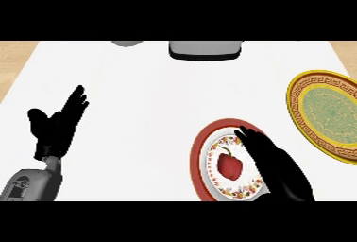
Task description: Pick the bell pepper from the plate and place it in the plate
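- The red bell pepper lay in the middle of the red-rimmed plate, stem pointing up the view.
- The right hand hung over that plate's right side, fingers straight and together, just beside the pepper and holding nothing.
- The yellow-rimmed green plate sat at the right edge.
- The left hand rested open at the left, fingers up.
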